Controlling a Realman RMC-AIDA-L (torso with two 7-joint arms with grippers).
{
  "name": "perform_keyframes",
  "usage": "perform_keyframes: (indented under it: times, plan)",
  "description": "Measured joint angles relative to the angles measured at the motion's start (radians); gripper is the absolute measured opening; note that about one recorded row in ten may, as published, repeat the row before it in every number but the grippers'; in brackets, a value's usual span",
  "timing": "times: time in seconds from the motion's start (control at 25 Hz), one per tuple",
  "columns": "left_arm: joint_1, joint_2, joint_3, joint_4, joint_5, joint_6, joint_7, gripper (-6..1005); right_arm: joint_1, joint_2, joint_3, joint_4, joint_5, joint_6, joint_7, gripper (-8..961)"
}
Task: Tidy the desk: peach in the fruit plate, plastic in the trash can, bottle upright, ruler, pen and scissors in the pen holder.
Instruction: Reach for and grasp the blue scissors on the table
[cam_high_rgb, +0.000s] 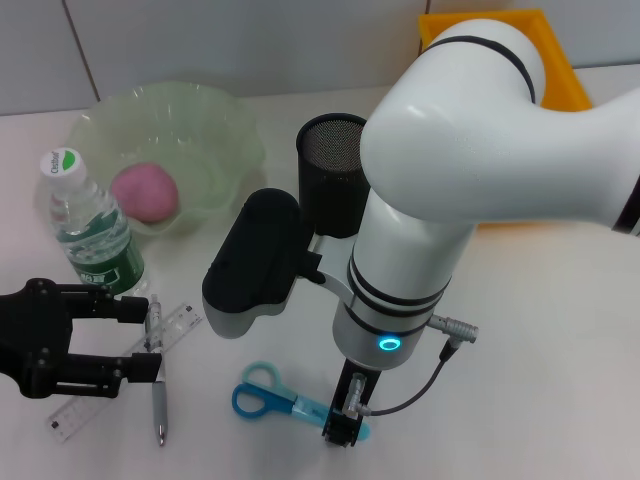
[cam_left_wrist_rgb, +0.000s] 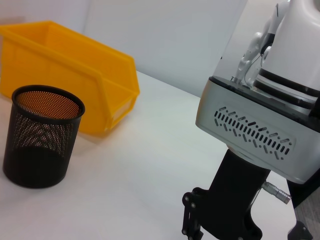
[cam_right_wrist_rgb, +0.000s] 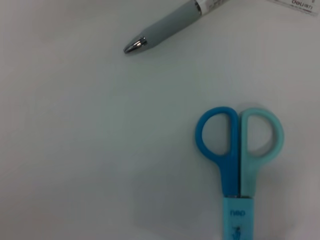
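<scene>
Blue scissors (cam_high_rgb: 275, 398) lie flat on the white desk (cam_high_rgb: 540, 350), blade end under the right tool (cam_high_rgb: 345, 420), which is down over them; whether it grips them I cannot tell. Left tool (cam_high_rgb: 140, 340) hovers open, empty, beside the pen (cam_high_rgb: 157, 385) and ruler (cam_high_rgb: 125, 372). Bottle (cam_high_rgb: 92, 225) stands upright. Peach (cam_high_rgb: 147, 192) sits in the green plate (cam_high_rgb: 215, 130). Mesh holder (cam_high_rgb: 330, 165) stands before the yellow bin (cam_high_rgb: 560, 60).
</scene>
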Motion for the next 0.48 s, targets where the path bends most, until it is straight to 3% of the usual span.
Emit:
perform_keyframes:
  times: [0.48]
  plan:
    - [0.002, 0.001, 0.0, 0.0, 0.0, -0.002, 0.0, 754, -0.001, 0.0, 0.0, -0.004, -0.005, -0.002, 0.001, 228]
